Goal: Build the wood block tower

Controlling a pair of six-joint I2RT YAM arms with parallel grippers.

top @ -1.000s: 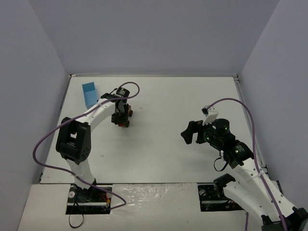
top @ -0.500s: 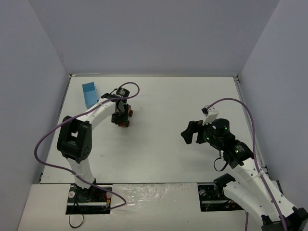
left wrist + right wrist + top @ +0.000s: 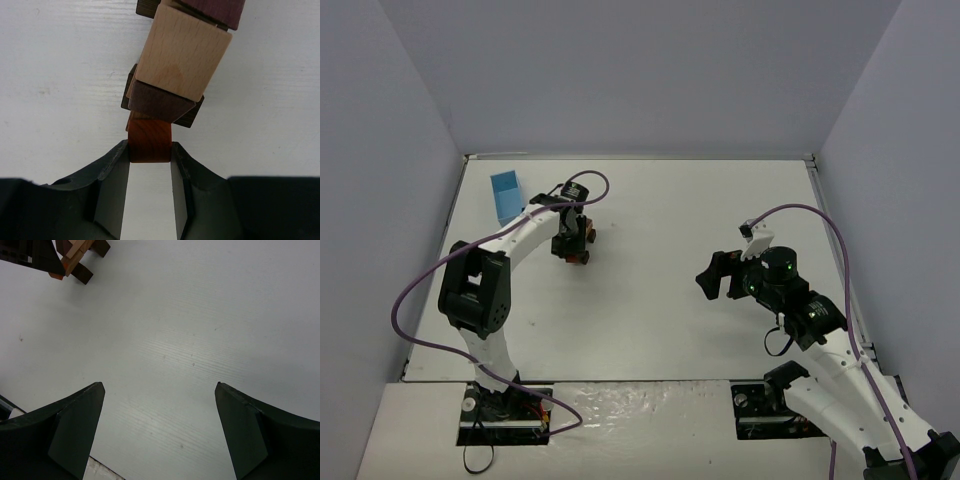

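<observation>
Starting at the left of the table (image 3: pixel 660 310), we find the light blue box (image 3: pixel 506 196) near the far left corner, apart from everything else. Just to its right, our left gripper (image 3: pixel 149 148) reaches down at the tower (image 3: pixel 582 245). Its jaws are clamped on a reddish-orange block (image 3: pixel 149 142) at the stack's edge. A dark brown block (image 3: pixel 160 104) and a tan cube (image 3: pixel 182 55) sit just beyond it, the pieces askew on one another. Well to the right, our right gripper (image 3: pixel 159 390) hovers over bare table — jaws spread wide, grasping nothing.
</observation>
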